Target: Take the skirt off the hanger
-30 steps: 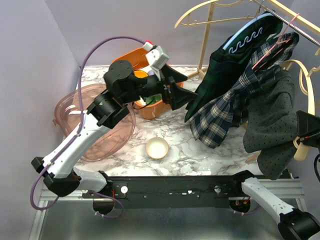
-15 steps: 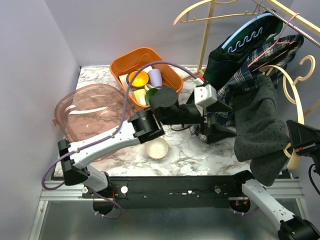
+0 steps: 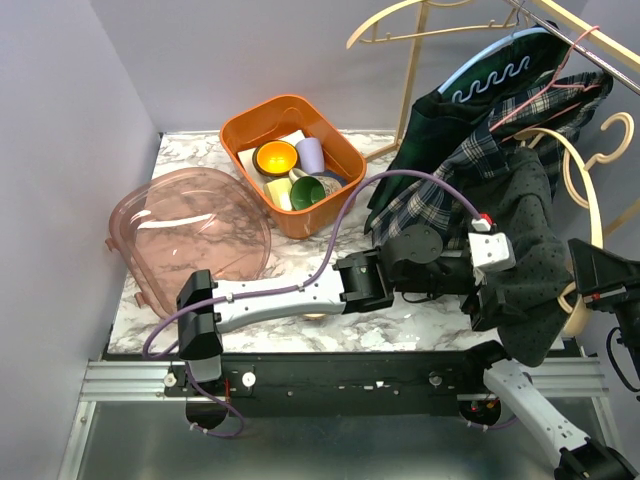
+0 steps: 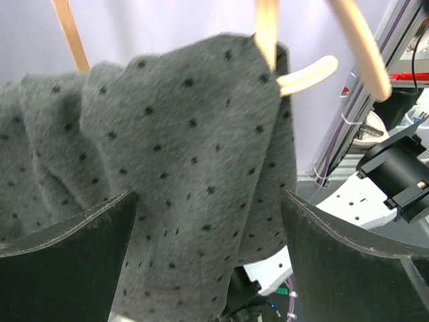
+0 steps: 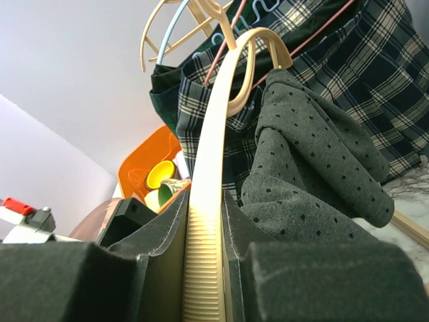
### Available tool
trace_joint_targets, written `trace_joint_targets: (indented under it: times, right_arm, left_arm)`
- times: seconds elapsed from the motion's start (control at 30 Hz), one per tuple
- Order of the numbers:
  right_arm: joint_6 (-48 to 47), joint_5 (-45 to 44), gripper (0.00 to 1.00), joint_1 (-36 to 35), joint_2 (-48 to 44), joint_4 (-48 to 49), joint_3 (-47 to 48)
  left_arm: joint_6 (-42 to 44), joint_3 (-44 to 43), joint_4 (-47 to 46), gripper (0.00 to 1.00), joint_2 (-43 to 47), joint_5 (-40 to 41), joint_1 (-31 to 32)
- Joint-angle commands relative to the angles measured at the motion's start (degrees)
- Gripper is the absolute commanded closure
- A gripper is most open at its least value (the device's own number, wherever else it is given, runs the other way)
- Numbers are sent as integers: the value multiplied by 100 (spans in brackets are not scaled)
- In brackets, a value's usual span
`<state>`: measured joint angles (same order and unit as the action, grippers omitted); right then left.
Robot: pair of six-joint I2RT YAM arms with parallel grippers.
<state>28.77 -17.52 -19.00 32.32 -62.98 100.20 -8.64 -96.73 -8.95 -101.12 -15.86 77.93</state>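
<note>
Our right gripper (image 5: 204,204) is clamped on the hanger (image 5: 220,100), and our left gripper (image 4: 208,196) gapes wide around the skirt (image 4: 188,121). It looks soft, light and floppy, so we'd pinch a thick fold.

The dark grey skirt (image 3: 530,240) at the right of the top view is sprinkled with small black dots. In the right wrist view, the cream plastic hanger (image 5: 208,168) runs up the centre and is finely ribbed low down. At upper right of the top view hang a navy, white and green plaid garment (image 3: 450,180) and a dark green garment (image 3: 435,115) on a pale blue hanger with a wavy bar. At upper centre, the bright orange plastic bin (image 3: 290,222) holds a yellow-orange bowl (image 3: 275,157), a lilac cup (image 3: 309,152) and a green cup (image 3: 308,190). A translucent pink domed lid (image 3: 190,230) lies at left on the white marble tabletop (image 3: 190,150) with grey veins.
</note>
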Motion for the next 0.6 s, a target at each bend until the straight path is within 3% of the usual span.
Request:
trace_joint_targets:
  times: [0.0, 0.23, 0.33, 0.37, 0.43, 0.47, 0.57]
  right_arm:
    - [155, -15, 99, 11, -155, 875, -97]
    - [225, 47, 99, 11, -226, 963, -212]
    - [234, 47, 99, 11, -252, 972, -203]
    - [225, 21, 99, 11, -252, 972, -203]
    - [190, -58, 99, 11, -261, 946, -159]
    - [155, -172, 99, 11, -261, 928, -150]
    - [-47, -418, 99, 11, -270, 1007, -211]
  left_arm:
    - [196, -232, -362, 1, -74, 249, 56]
    - [337, -417, -388, 8, -364, 477, 143]
    - [451, -417, -388, 28, -408, 522, 214]
    - [469, -408, -388, 54, -391, 522, 222]
    - [451, -391, -266, 78, -304, 479, 249]
    - [460, -443, -126, 100, -259, 417, 240]
    - [399, -409, 305, 100, 30, 496, 249]
